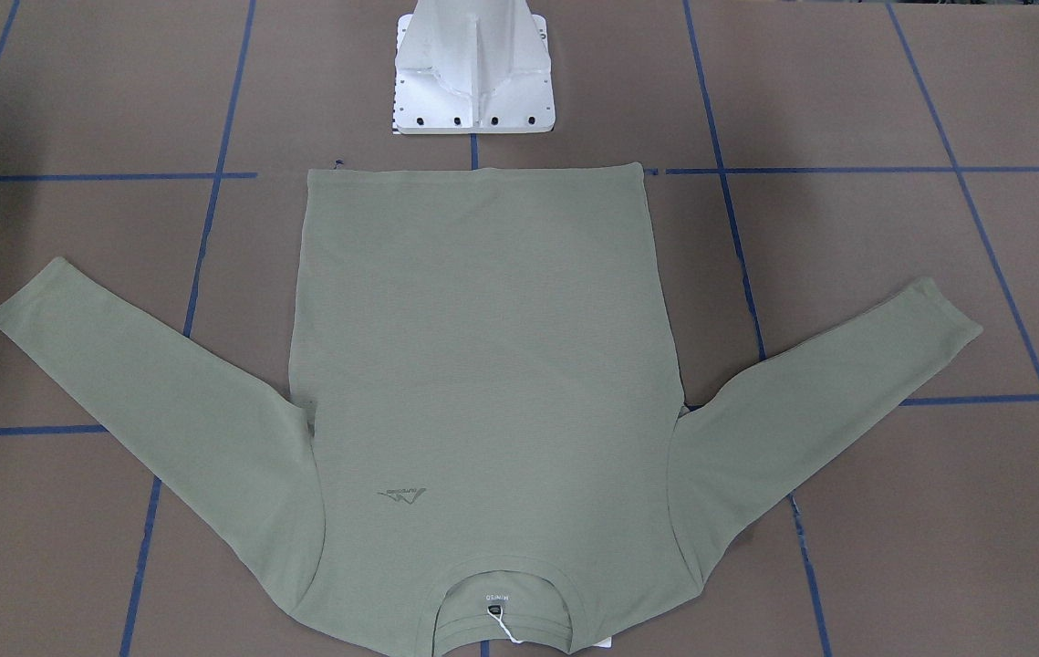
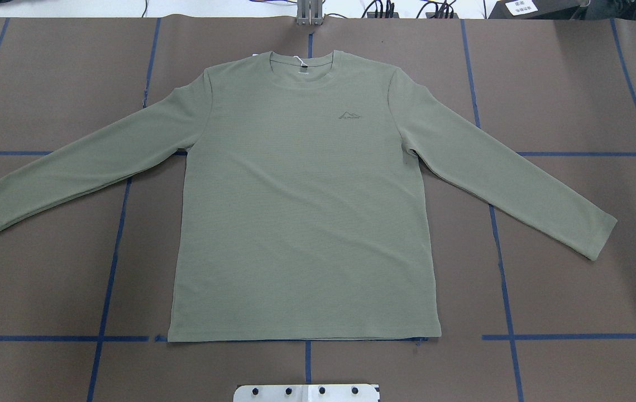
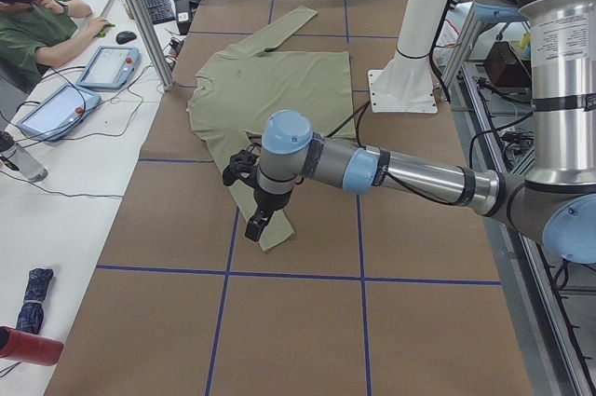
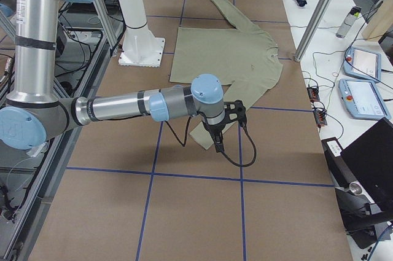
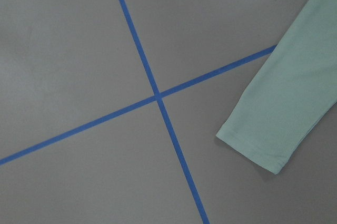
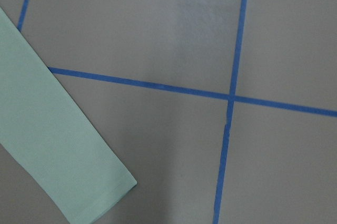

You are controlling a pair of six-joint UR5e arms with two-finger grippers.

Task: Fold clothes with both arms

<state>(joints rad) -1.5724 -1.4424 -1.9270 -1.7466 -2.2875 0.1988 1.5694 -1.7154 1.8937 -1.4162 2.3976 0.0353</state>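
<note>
The clothes are one sage-green long-sleeved shirt [image 2: 301, 212], lying flat and face up on the brown table with both sleeves spread out. Its collar [image 1: 501, 607] points away from the robot. My left gripper [image 3: 253, 225] hangs above the cuff of the near sleeve in the exterior left view. My right gripper [image 4: 219, 143] hangs over the other cuff in the exterior right view. I cannot tell whether either is open or shut. The wrist views show only a sleeve end [image 5: 279, 108] and another sleeve end [image 6: 47, 145] below each camera, with no fingers in sight.
The white pedestal base [image 1: 473, 73] stands just behind the shirt's hem. Blue tape lines [image 2: 111, 268] grid the table. A side table holds teach pendants [image 3: 110, 65], and a person [image 3: 28, 14] sits there. A metal post [image 3: 140, 14] stands at the table's far edge.
</note>
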